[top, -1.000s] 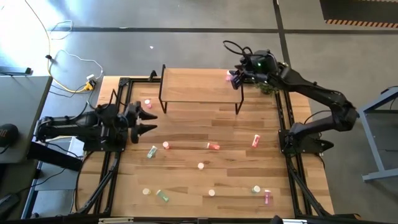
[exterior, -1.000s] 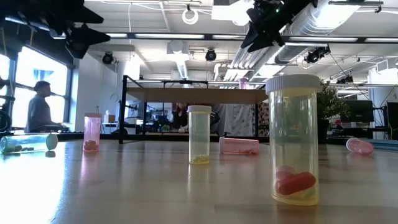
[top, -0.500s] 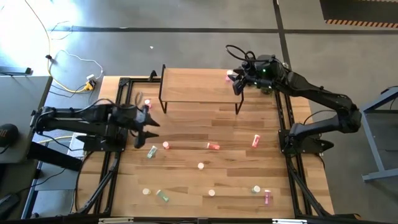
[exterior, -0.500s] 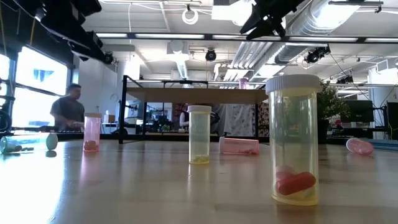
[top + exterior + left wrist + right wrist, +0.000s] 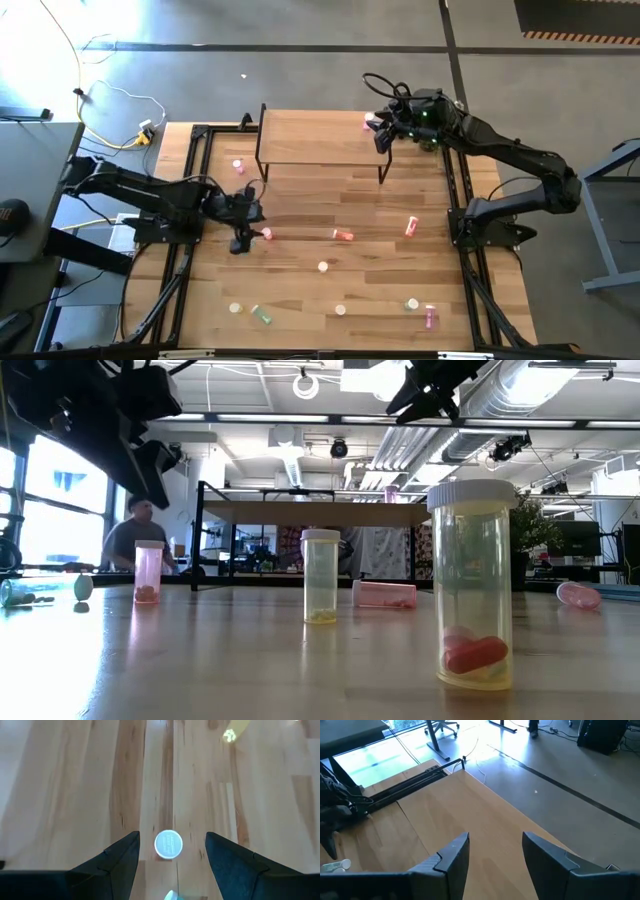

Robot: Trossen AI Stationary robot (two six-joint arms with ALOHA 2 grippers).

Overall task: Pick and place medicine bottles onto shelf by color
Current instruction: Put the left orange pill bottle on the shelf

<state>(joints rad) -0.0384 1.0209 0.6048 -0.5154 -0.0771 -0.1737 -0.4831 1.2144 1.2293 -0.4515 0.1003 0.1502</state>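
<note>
The medicine bottles lie scattered over the table. My left gripper hangs open, pointing down, above an upright pale-capped bottle whose cap shows between the fingers. A green bottle lies just beside it. My right gripper is open above the right end of the shelf; its fingers frame the bare wooden top. One pink bottle stands on the shelf's right far corner, next to that gripper.
Other bottles: red ones at mid-table, a pink one by the shelf's left legs, and several along the near edge. A potted plant stands beyond the shelf's right end. A person is in the room behind.
My left gripper has swung from the table's left edge toward the right and the near side, tipped to point down, and come low over the bottles left of mid-table. My right gripper drew back slightly toward the right, then held still over the shelf's right end.
</note>
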